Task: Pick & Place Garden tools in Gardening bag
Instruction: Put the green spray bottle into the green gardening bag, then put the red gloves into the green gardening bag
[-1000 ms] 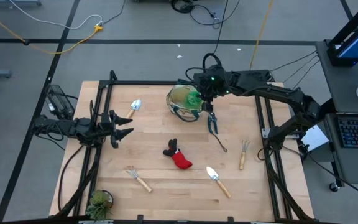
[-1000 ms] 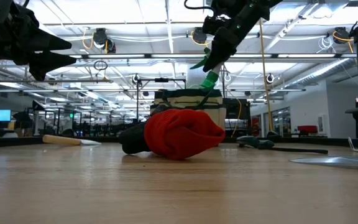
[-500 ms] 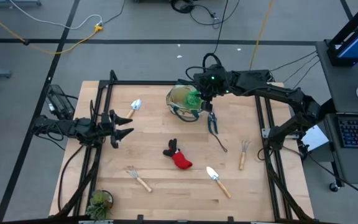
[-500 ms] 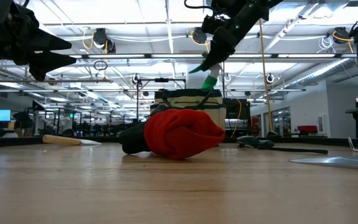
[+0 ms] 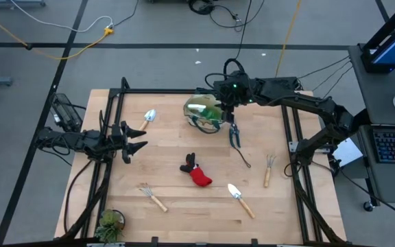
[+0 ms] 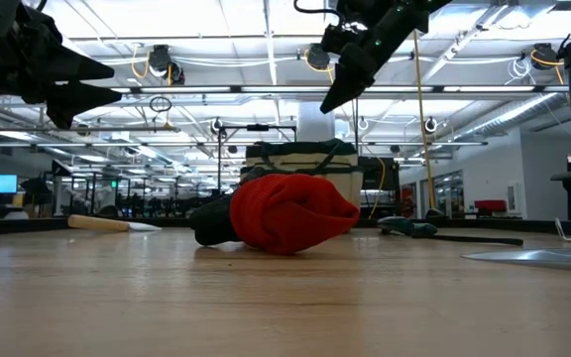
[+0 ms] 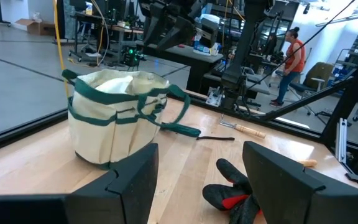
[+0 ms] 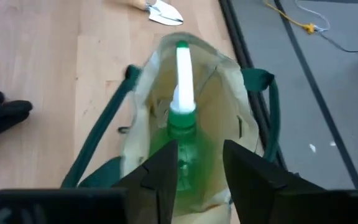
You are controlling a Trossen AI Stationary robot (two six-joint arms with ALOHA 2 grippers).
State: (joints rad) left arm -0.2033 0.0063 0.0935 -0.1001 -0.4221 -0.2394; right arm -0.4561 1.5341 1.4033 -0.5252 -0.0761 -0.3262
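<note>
Release of the green spray bottle (image 8: 182, 134) is the change: a moment ago it was seen in the right hand (image 5: 219, 108) above the gardening bag (image 5: 204, 111); now it stands inside the bag, and the right hand is held just above the rim with its fingers parted and nothing between them. The left hand (image 5: 133, 140) is found where it was, raised at the left of the bench (image 5: 177, 147), fingers apart and empty.

Counted from left to right on the bench: one small potted plant (image 5: 109, 223) at the near left corner, one trowel (image 5: 147, 119) near the left hand, one hand rake (image 5: 153, 197), one red-and-black glove (image 5: 197, 172) in the middle, one pair of pruning shears (image 5: 235, 135) just beside the bag, a second trowel (image 5: 241, 200), and one small fork (image 5: 268, 169) at the right.

Much of the bag is hidden by the glove in the low view. A person (image 7: 286, 65) is seen beyond the bench.
</note>
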